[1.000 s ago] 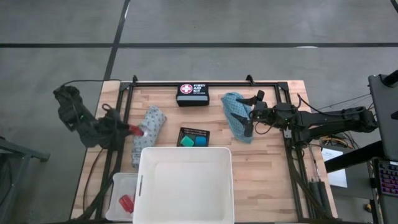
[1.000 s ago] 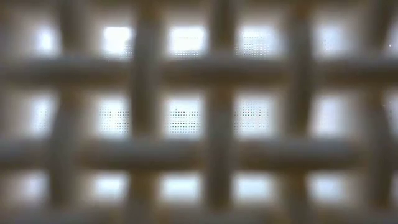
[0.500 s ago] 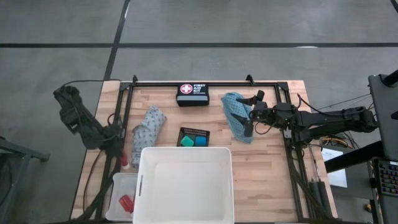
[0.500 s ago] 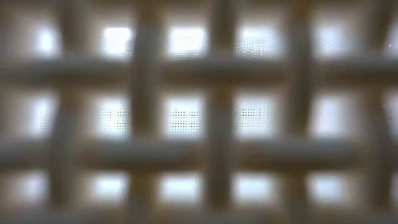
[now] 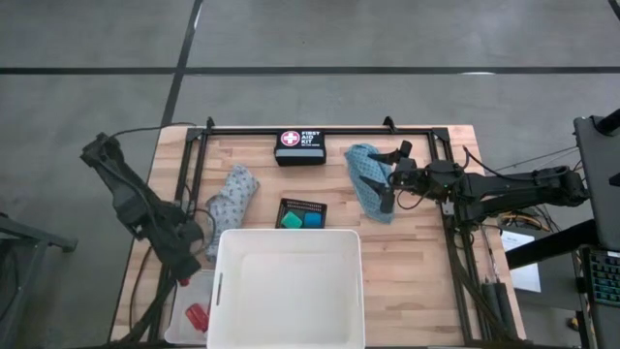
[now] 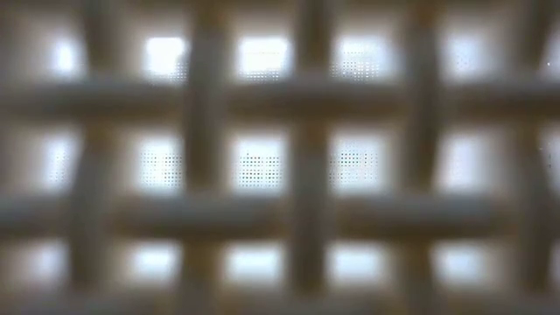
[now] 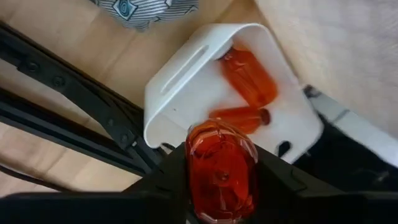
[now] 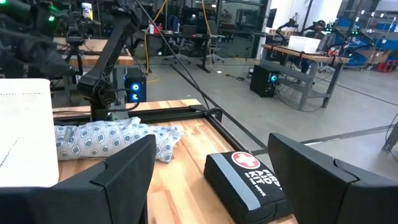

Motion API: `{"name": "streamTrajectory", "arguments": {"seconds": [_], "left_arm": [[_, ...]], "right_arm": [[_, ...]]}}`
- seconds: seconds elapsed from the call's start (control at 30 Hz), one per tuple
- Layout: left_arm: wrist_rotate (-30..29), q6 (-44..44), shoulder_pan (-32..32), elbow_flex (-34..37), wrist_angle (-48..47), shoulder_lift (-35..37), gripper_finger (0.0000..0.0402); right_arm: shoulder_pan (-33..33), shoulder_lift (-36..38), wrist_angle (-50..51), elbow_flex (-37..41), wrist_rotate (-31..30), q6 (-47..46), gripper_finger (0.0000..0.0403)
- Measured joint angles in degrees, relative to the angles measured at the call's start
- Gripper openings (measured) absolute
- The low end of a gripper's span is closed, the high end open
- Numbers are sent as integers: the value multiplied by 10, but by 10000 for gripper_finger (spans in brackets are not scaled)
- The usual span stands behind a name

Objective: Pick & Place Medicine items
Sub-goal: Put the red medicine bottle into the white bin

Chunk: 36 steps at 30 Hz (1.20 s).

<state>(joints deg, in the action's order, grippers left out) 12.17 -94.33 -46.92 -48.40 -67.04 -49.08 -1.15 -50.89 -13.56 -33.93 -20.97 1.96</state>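
Bottle (image 7: 222,168) first, at the lower left of the high view: the left gripper (image 5: 184,264) is carrying it, fingers clenched on the red body, above the small white bin (image 5: 187,308) that is sitting beside the big tub (image 5: 287,289). In the left wrist view two more red bottles (image 7: 249,77) are lying in that bin. The bottle is looking hard, smooth and light, so it is likely slippery; squeezing across the middle of the body, as here, seems the safest hold. The left arm is reaching down and inward from the upper left, elbow out past the surface (image 5: 417,281) edge, wrist tipped down over the bin.

Moving right, the grey cloth (image 5: 231,200) is lying rolled just left of centre, soft and limp; it would probably need pinching at a fold in the middle. The mesh tray (image 5: 302,207) is sitting at centre with a green tub (image 5: 290,221) and a blue tub (image 5: 311,221) in it, small and stiff, likely light. The first aid kit (image 5: 300,147) is resting at the upper middle.

Farther right, the teal cloth (image 5: 365,173) is lying crumpled, floppy too. The right gripper (image 5: 388,176) is hovering over its right edge with fingers spread apart and gripping nothing; the right arm is stretching in level from the right side. The low view is showing only blurred mesh.
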Motion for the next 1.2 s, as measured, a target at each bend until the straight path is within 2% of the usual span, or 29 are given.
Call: {"name": "streamTrajectory", "arguments": {"seconds": [0.27, 0.5, 0.67, 0.9, 1.2], "left_arm": [[1, 7, -8, 0, 8, -69, 130], [-1, -58, -47, 0, 75, -105, 130], [-1, -75, -57, 0, 84, -131, 130], [-21, -89, -62, 0, 95, -149, 130], [-22, -170, -90, 0, 100, -155, 130]], "right_arm": [[0, 0, 0, 0, 0, 0, 315], [0, 0, 0, 0, 0, 0, 310], [0, 0, 0, 0, 0, 0, 304], [0, 0, 0, 0, 0, 1, 305], [0, 0, 0, 0, 0, 0, 316]]}}
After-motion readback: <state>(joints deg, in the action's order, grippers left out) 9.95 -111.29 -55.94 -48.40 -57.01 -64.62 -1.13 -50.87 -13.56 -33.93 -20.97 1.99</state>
